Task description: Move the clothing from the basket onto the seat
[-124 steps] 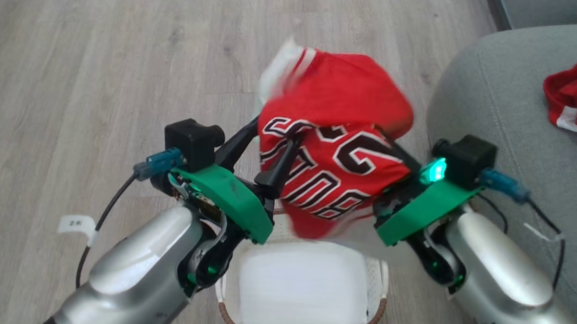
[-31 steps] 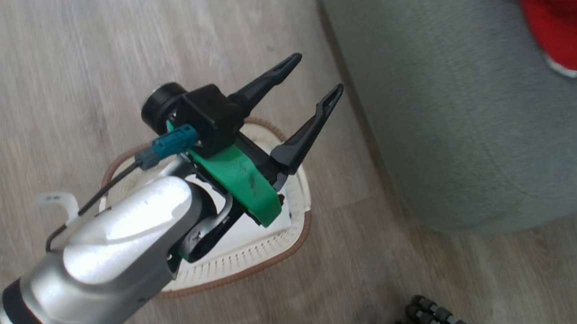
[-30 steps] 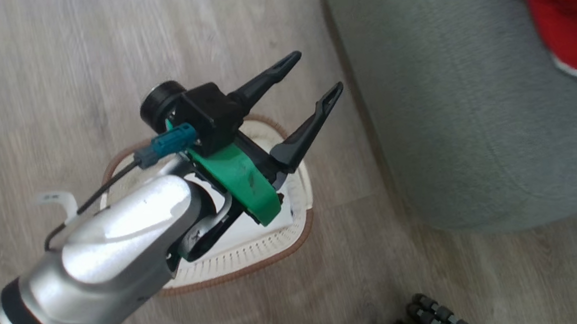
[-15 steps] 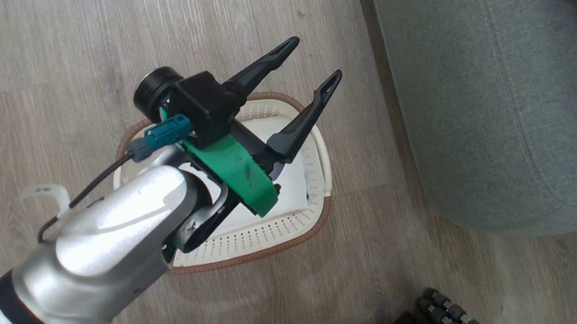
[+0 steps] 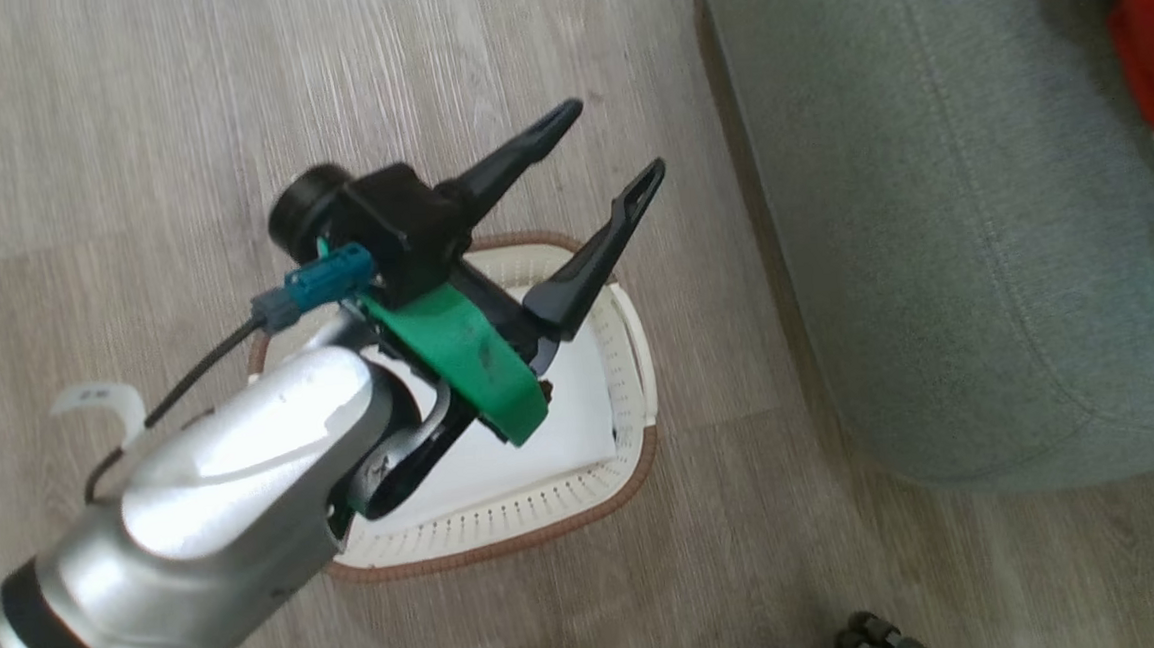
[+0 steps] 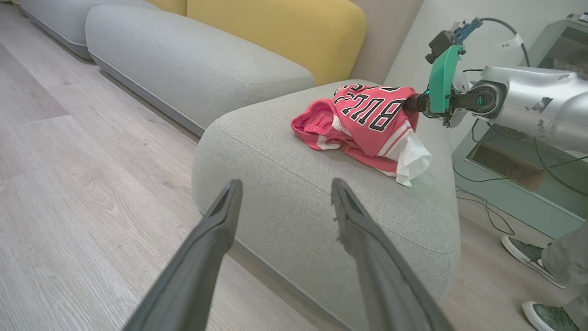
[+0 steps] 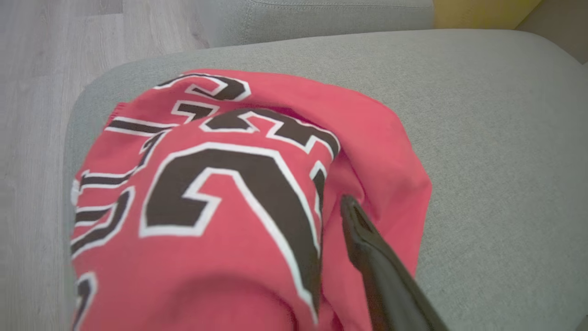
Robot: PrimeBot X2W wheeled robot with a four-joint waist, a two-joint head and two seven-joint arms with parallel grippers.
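Checking L end effector first: left gripper (image 5: pixel 616 138) has both fingers spread wide, nothing between them. It hangs above the basket (image 5: pixel 508 514), tips toward the seat (image 5: pixel 930 192).

Right gripper (image 6: pixel 413 103): tips buried in the clothing (image 6: pixel 367 122). In the right wrist view 1 finger (image 7: pixel 367 248) lies against the red cloth and the 2nd is covered. The jaws are apart, letting go of the cloth.

Clothing: 1 heap, on top of the seat near its far side, well apart from the basket.
- 1 red piece with black-white lettering uppermost.
- 1 further red piece with a gathered band beneath, on the heap's left in the left wrist view.
- 1 white piece hanging out on the heap's other side.

Basket: 1, on the wood floor (image 5: pixel 125 141) just beside the seat's rounded edge. No red cloth in it. Interior shows flat white; cannot tell if fabric or base.

Surroundings, left wrist view: 2 yellow back cushions (image 6: pixel 275 32), 2 more grey cushions (image 6: pixel 183 59) to the left of the seat, and a person's 2 shoes (image 6: pixel 528 253) on the floor at far R.
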